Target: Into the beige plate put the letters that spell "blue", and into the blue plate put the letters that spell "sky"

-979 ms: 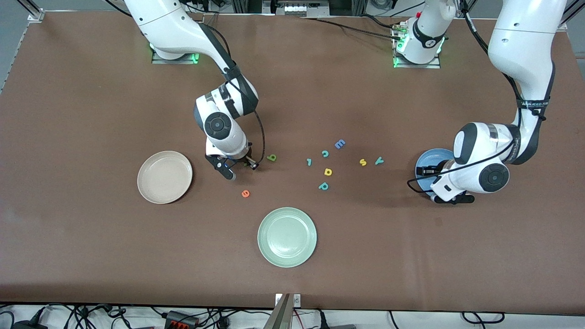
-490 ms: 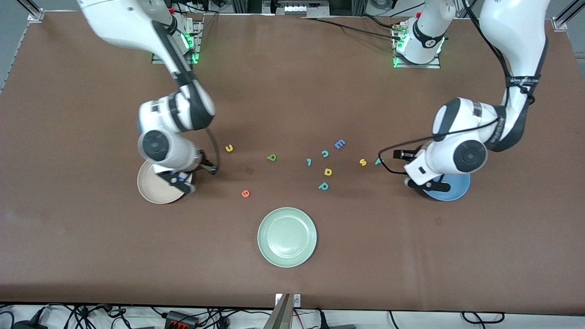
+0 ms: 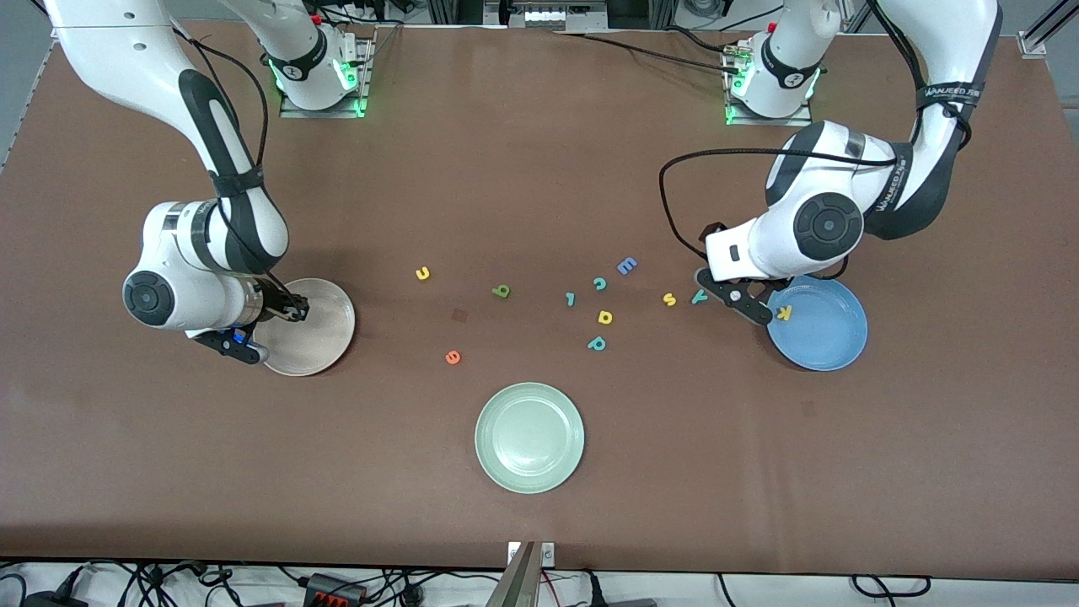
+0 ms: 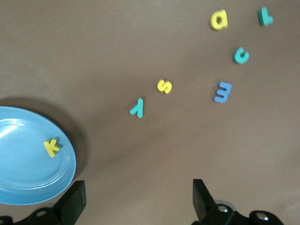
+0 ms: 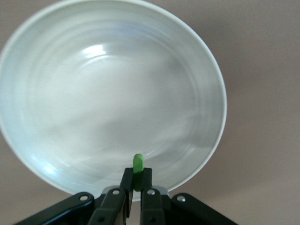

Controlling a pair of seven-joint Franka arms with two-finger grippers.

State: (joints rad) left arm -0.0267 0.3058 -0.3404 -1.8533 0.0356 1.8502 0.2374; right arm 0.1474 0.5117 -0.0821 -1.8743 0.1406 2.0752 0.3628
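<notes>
Between right claw tips, green "l"

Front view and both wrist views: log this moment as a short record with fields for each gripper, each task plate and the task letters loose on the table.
right gripper: shut on the green bar "l", over the beige plate
left gripper: open, empty, over the table beside the blue plate
beige plate: no letter in it
blue plate: holds yellow "k"
loose task letters: yellow "u", green "b", orange "e", yellow "s", teal "y"
</notes>
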